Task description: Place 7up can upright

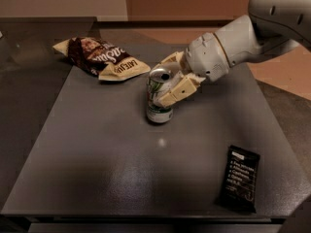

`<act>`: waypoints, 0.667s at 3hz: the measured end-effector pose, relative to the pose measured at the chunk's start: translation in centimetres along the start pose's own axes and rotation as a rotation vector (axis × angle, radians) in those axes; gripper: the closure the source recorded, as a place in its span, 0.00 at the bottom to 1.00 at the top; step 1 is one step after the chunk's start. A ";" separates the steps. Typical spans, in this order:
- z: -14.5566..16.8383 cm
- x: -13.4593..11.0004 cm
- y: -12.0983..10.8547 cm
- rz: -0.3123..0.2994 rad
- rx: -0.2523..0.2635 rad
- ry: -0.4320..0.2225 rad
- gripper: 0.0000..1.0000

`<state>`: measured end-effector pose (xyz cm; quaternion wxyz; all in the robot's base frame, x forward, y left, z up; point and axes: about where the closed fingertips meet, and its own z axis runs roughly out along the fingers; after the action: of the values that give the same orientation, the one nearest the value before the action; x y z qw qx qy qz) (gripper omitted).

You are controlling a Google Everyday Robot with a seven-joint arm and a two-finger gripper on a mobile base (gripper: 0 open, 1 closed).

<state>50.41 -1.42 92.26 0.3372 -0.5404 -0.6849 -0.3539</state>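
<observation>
Standing upright on the worktop (97, 169), the 7up can (158, 114) is clamped by the pincer (159, 84); only release and withdrawal appear left.
</observation>
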 end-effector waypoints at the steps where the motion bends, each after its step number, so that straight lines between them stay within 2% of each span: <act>1: 0.4 -0.2 -0.2 -0.012 -0.001 -0.018 0.83; 2: 0.7 -0.4 -0.4 -0.026 -0.004 -0.035 0.61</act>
<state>50.06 -1.11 91.56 0.3194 -0.5384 -0.6969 -0.3499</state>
